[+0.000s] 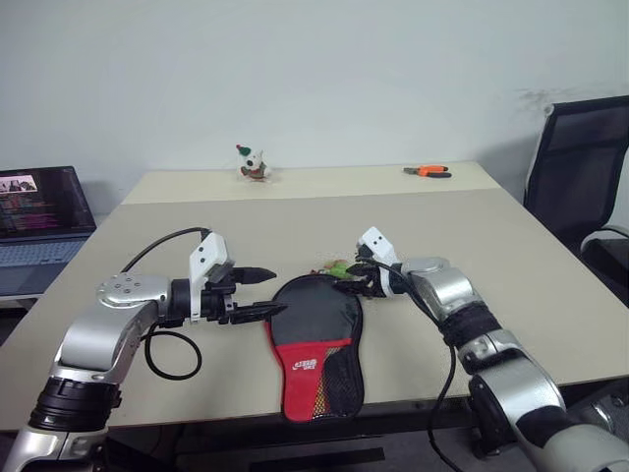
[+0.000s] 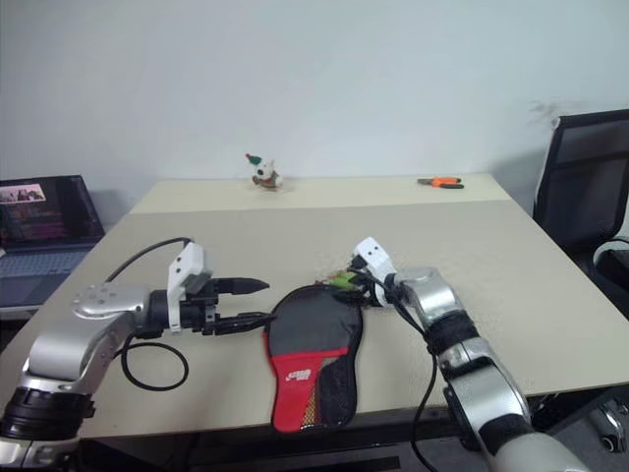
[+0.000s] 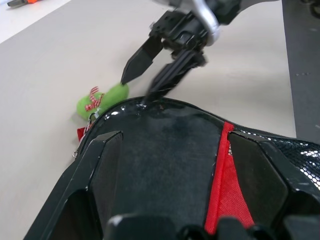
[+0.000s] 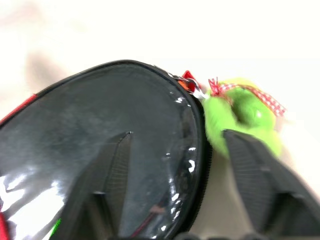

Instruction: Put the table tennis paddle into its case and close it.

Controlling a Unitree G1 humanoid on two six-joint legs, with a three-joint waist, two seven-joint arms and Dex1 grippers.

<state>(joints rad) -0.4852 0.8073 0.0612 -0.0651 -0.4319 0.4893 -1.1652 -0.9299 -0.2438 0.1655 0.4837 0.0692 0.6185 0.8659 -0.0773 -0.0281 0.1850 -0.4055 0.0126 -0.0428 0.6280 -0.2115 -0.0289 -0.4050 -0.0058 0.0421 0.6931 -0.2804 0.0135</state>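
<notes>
The case [image 1: 316,344] lies flat on the table [image 1: 491,256] in the lower middle of the head view, its round black end toward the centre of the frame and its red panel and mesh pocket reaching down to the table's near edge. It looks zipped round, and the paddle itself cannot be seen; I would guess it sits inside, though that is only a guess from the full, flat shape.

The left gripper [image 1: 263,293] comes in from the left of the frame with its 2 fingers spread wide, one above the other, tips just at the case's round edge and holding nothing. The right gripper [image 3: 145,82] comes in from the right, fingers parted and empty, tips hanging right at the top rim beside a small green plush charm [image 4: 245,117] that hangs from the zip pull.

The case looks soft and light: fabric, with a glossy face that might slide under hard black fingers. It would likely flop if pinched at one corner. The zip pull with the charm is the sensible grip for closing, while the other gripper pins the round rim. A laptop [image 1: 39,211], a small figurine [image 1: 254,163] and orange-handled pliers [image 1: 428,171] sit well apart.
</notes>
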